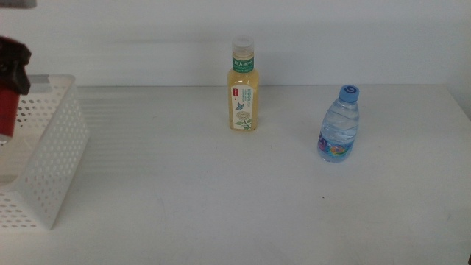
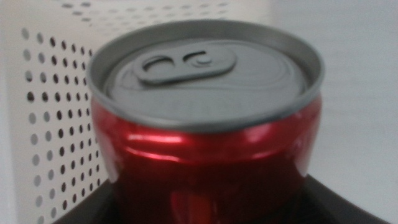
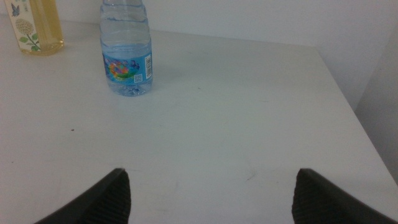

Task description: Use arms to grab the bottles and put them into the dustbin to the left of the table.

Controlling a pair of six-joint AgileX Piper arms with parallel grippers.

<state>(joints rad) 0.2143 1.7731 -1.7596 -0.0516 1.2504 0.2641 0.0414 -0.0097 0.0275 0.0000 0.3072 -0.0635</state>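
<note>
Left pincer [image 1: 10, 66] sits at the upper left edge of the middle view, clamped on the red can [image 2: 208, 140]; only a red sliver of the can shows there, hanging above the open top of the dustbin [image 1: 51, 154]. In the left wrist view the can stands upright between the dark jaws, long axis vertical, grey lid and pull tab facing the camera, the perforated wall of the dustbin close behind it. Judgement: the coming move turns on the can lying directly over the dustbin mouth, so a release would drop it inside; how far it clears the rim cannot be told. Right pincer [image 3: 211, 196] is spread wide and empty, low over the bare desk [image 1: 221, 199]; it does not show in the middle view. The water bottle [image 1: 339, 124] stands upright in the right half of the middle view, and the right arm is plainly the nearer to it. The tea bottle [image 1: 242, 87] stands upright at upper centre. Materials: can glossy metal; water bottle clear ribbed plastic, blue cap; tea bottle yellow, pale cap; dustbin white plastic with rows of round holes; desk matte white.
</note>
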